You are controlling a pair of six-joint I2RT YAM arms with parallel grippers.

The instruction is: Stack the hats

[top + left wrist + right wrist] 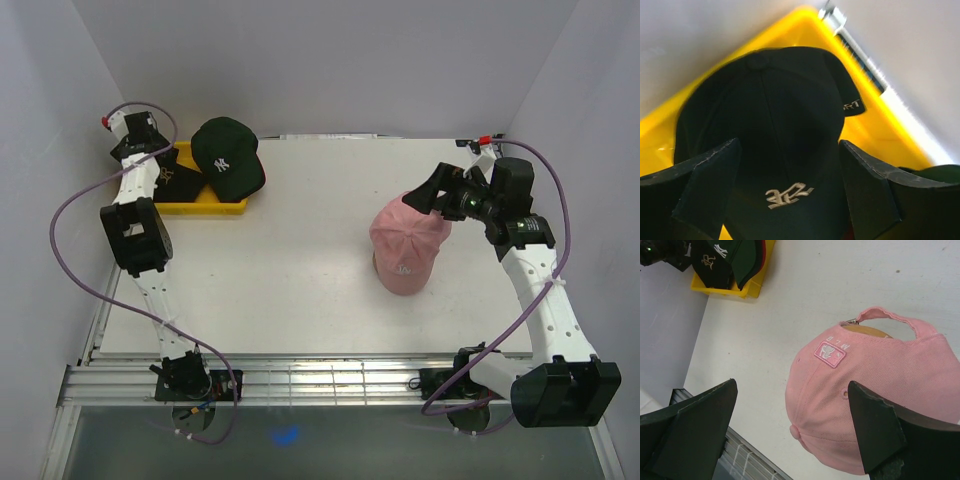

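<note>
**Both hands spread: right at pink cap, left over black cap**

Near to far.

Right half of the table [300,290], about midway between the near and far edges: pink cap [408,250], crown up. Wrist view: strap opening and white-on-pink MLB patch [830,353] at its back. A tan wooden surface [865,331] shows through the opening, so the cap sits on something.

Right hand [427,193] is at the far side of the pink cap, above its back. It is spread wide, with nothing pinched. In the wrist view the left finger is over bare table and the right one in front of the cap. Cannot tell whether the right one touches the fabric.

Far left corner of the table: yellow tray [222,208] holding two caps.
- Black cap [180,178] lies in the left part of the tray and carries a pale embroidered emblem [786,194].
- Dark green cap [228,155] with a white NY logo lies on the right part of the tray, beside the black one, its far side overhanging the tray's rim. A thin red edge shows under its right rim; what it belongs to cannot be told.

Left hand [160,160] is over the tray's left end, above the black cap. It is spread, its fingers [710,185] flanking the emblem, nothing between them but the crown below. Contact cannot be judged.
</note>
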